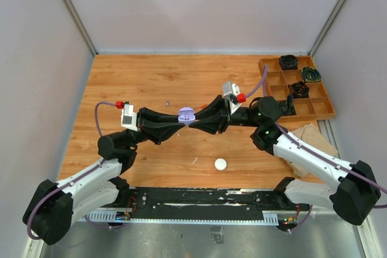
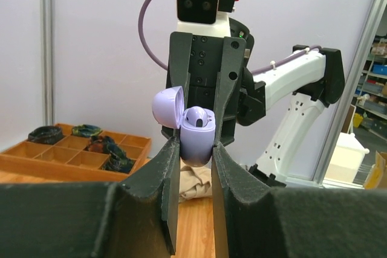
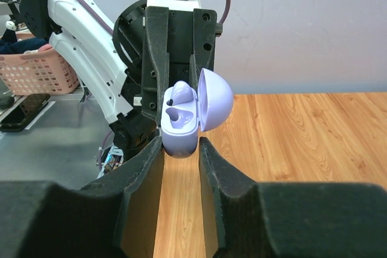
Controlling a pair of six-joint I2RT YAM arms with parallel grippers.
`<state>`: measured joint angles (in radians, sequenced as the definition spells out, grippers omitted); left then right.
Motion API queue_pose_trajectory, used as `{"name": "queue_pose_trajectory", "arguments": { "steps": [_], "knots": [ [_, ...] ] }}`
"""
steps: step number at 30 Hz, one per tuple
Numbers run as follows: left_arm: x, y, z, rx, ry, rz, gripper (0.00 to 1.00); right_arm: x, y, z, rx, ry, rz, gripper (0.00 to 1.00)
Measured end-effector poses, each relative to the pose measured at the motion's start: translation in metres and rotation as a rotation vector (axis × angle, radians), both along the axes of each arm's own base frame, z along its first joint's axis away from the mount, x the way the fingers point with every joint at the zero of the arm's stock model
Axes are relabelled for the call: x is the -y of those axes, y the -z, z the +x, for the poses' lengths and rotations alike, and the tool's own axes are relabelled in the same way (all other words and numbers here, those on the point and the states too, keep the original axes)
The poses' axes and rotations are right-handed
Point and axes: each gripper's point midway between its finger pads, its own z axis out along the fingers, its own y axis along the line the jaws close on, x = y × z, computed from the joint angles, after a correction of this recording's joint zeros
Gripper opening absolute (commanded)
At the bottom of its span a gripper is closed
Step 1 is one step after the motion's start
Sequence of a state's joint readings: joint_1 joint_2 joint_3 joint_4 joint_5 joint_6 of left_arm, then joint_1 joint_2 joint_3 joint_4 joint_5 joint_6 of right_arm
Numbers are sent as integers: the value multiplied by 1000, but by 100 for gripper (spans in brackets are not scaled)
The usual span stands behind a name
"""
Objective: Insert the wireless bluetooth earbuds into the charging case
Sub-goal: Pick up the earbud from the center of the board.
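Top external: both arms are reaching inward and meeting tip to tip above the wood-grain table (image 1: pixel 151 77), with the lilac charging case (image 1: pixel 186 113) hanging between them, clear of the surface.
Left gripper (image 2: pixel 195 149): is pinching the case's lower body, fingers pressing on both sides.
Right gripper (image 3: pixel 181 143): fingertips are sitting against the case's sides too; can't tell if it's clamping or just touching.
Why held so: probably steadying the case in mid-air from both ends, for a handover or a regrip.
Lid (image 3: pixel 216 98): is standing hinged open, leaving the wells exposed.
Earbud (image 2: pixel 198 117): lilac, sitting seated in the case; right wrist view seems to be showing an empty well below it, not sure.
Table: white round puck (image 1: pixel 220 164) is lying toward the near edge, well apart from the grippers; the speck beside it is too small to name.
Far right: wooden compartment tray (image 1: pixel 315 104) is holding dark coiled bundles in four cells; brown cloth (image 1: pixel 311 134) is lying just in front of it.
Room: white panel walls are enclosing the table; a pink basket (image 3: pixel 36 74) is sitting on a bench behind.
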<state>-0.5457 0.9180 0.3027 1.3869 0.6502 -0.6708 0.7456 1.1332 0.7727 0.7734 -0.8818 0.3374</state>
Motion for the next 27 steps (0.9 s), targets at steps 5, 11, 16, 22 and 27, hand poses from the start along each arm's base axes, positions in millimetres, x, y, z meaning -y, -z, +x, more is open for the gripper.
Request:
{"name": "queue_pose_trajectory", "arguments": {
  "steps": [5,11,16,22,27],
  "knots": [
    [-1,-2,-1,2,2,-9,0,-1,-2,0,-10,-8,19,32],
    [-1,-4,-1,7,5,-22,0,-3,-5,1,-14,-13,34,35],
    [-1,-4,-1,2,11,-28,0,-3,-5,1,-14,-14,38,37],
    [-1,-4,0,-2,13,-30,0,-5,-4,2,-13,-15,40,37],
    [0,-4,0,-3,12,-30,0,-6,-4,2,-14,-18,41,34]
  ]
}}
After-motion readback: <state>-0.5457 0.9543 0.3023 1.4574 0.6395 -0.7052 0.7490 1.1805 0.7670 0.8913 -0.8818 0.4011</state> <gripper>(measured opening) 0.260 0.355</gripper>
